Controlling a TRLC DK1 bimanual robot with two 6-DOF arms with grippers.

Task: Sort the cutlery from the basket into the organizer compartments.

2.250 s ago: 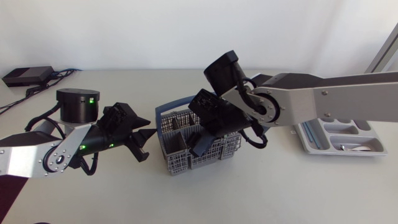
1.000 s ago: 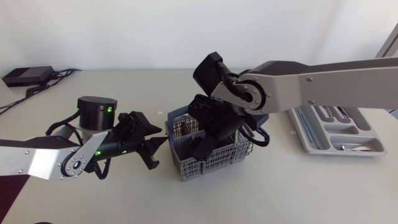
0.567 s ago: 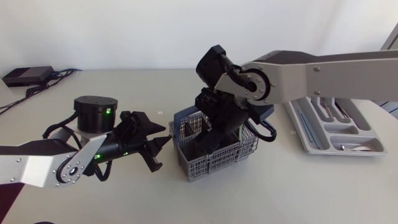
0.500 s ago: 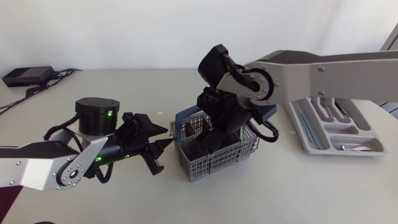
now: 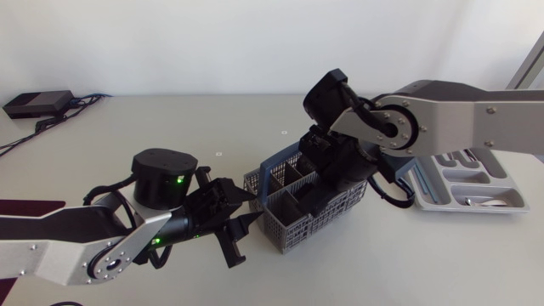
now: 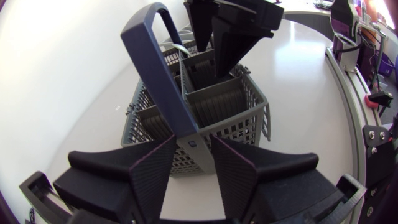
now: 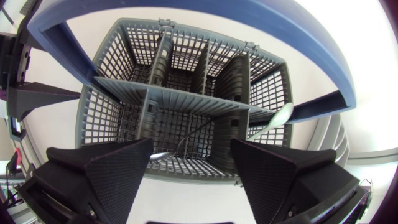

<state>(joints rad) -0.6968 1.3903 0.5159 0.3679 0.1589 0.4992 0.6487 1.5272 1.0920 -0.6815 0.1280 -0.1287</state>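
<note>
My right gripper (image 7: 191, 152) hangs spread over the basket (image 7: 180, 93), its arm hiding part of the organizer (image 5: 476, 191). A spoon (image 7: 273, 119) leans inside, half obscured. My left gripper (image 6: 194, 152) is spread astride the handle (image 6: 155, 68), on a pale table (image 5: 408, 263).

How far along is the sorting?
Done: some cutlery lies in the organizer. In hand: nothing, the right gripper hangs open over the basket. Left: at least one spoon in the basket.
</note>
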